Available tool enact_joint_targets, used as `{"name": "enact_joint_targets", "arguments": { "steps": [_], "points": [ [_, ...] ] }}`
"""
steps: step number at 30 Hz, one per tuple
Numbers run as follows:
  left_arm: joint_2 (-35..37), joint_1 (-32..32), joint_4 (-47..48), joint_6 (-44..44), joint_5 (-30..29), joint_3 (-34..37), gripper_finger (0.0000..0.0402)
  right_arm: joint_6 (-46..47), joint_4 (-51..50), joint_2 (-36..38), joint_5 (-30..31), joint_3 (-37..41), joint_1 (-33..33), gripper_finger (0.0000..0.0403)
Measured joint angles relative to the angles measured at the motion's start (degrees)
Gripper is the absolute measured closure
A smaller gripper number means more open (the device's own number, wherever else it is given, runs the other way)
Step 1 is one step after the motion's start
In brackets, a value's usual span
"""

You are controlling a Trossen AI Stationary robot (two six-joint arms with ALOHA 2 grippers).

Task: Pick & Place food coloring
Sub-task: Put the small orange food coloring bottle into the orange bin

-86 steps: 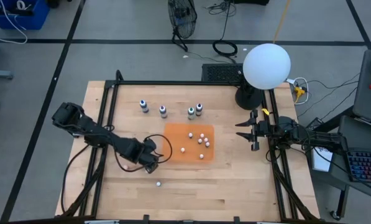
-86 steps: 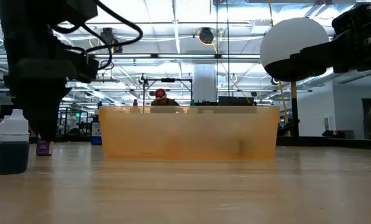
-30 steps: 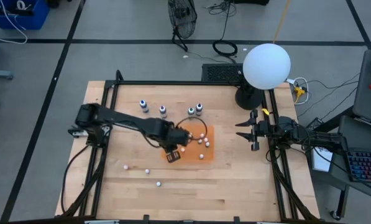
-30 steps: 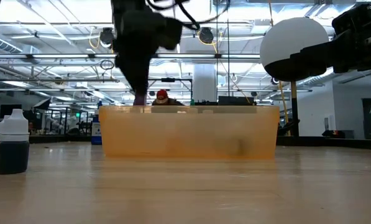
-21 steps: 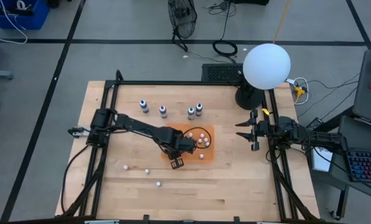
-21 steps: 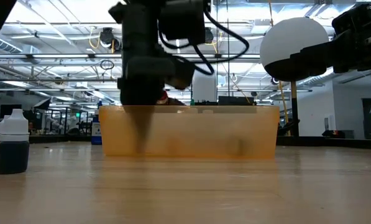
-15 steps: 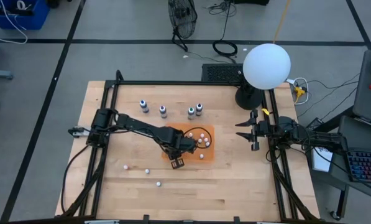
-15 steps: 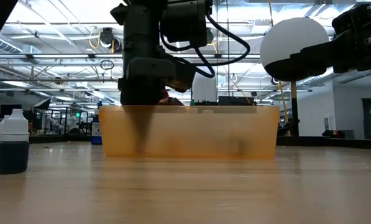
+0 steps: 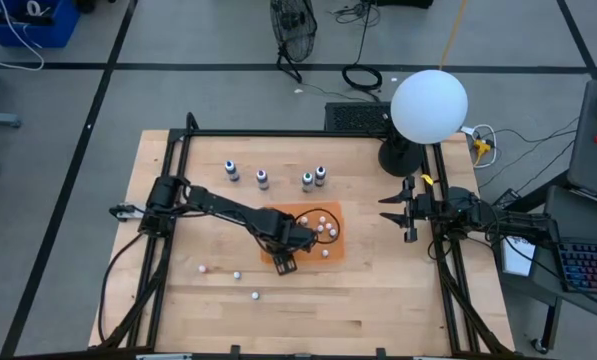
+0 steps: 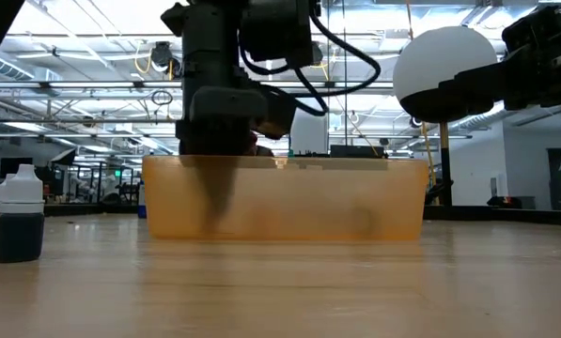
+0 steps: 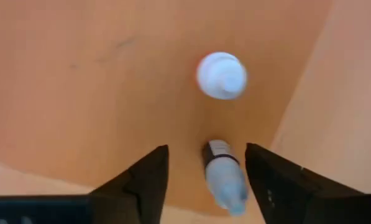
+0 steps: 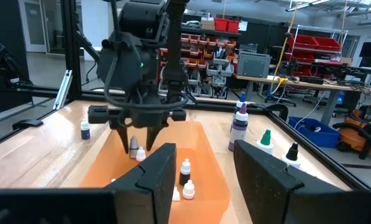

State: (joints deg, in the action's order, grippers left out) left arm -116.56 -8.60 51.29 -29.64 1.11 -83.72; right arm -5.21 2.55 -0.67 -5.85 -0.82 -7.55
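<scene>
Four food coloring bottles stand upright near the table's far edge (image 9: 232,171) (image 9: 262,178) (image 9: 307,181) (image 9: 320,176); one with a dark blue body shows in the low view (image 10: 19,225). My left gripper (image 9: 285,263) (image 11: 207,149) is open and reaches down into the orange tray's (image 9: 330,212) near left corner. A small pale-capped bottle (image 11: 222,177) stands upright on the tray floor between the fingers, apart from both. Another small bottle (image 11: 221,76) stands upright beyond it. My right gripper (image 9: 408,215) (image 12: 204,152) is open and waits at the table's right edge. My left gripper (image 10: 214,202) has its fingers lowered inside the orange tray from above, pointing down. Whether the fingertips touch the tray floor or wall, I cannot tell. The upright bottle between them is not touched.
Several more small white-capped bottles sit in the tray (image 9: 323,228). Three lie loose on the wood near the table's near left (image 9: 203,268) (image 9: 236,274) (image 9: 254,295). A white globe lamp (image 9: 428,105) stands at the far right corner. A black frame rims the table.
My left gripper has moved across from the left of the tray into the tray's near left corner, and is still moving. The orange tray has shifted a little and shows wider in the low view.
</scene>
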Motion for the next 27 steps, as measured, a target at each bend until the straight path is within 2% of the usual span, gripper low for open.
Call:
{"name": "enact_joint_targets", "arguments": {
  "steps": [4,11,18,22,27],
  "points": [
    [1.69,0.12,0.34,-0.68,-1.61,0.00,0.0166,0.02,0.01,-0.01,-0.01,0.00,0.02,0.0250],
    [5.66,0.06,2.12,-2.03,-3.28,-0.05,0.0162,0.00,0.21,-0.11,-0.01,0.00,-0.01,0.0251],
    [12.73,-2.05,10.63,-5.45,-4.52,-0.07,0.0161,0.00,0.31,-0.09,-0.02,0.00,0.02,0.0252],
    [17.30,-6.87,15.48,-11.37,-10.13,-0.07,0.0161,0.00,0.33,-0.11,-0.03,0.00,0.01,0.0254],
    [22.66,-14.78,15.89,-25.34,-14.87,2.86,0.0160,0.02,0.39,-0.09,-0.02,-0.01,-0.01,0.0251]
  ]
}}
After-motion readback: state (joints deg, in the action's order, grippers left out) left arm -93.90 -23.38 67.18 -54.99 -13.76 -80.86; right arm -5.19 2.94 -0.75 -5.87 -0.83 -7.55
